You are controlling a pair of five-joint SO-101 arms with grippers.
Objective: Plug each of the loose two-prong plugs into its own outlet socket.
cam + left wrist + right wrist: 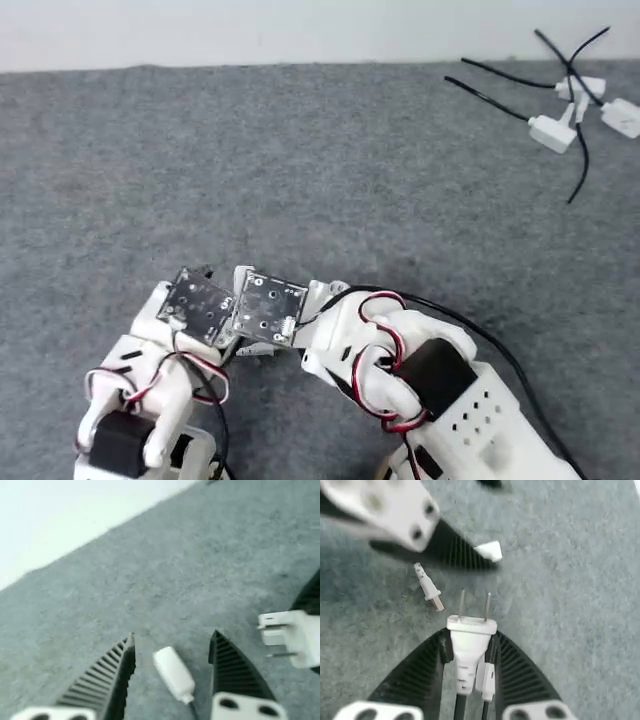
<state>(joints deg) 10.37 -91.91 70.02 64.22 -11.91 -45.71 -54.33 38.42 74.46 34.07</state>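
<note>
While the right tool is clamped on a white plug, with both prongs pointing away from it, your left tool stands with its fingers apart and holds nothing. A white socket lies flat on the grey surface between those open fingers, touching neither as far as you can see, its black cord trailing toward the arm. More plugs and cords lie at the far right, well apart from both arms.

The main risk is that the socket is loose. If you push the plug in before the left tool closes on it, it will probably slide or spin on the surface. The prongs may also miss the slots, since the socket lies at an angle to them. A small white piece shows beside the plug, but it lies on the surface beyond, not in the grip. The tools are close together and could knock each other.

Faint marks show on the plug's body, too small to read.
</note>
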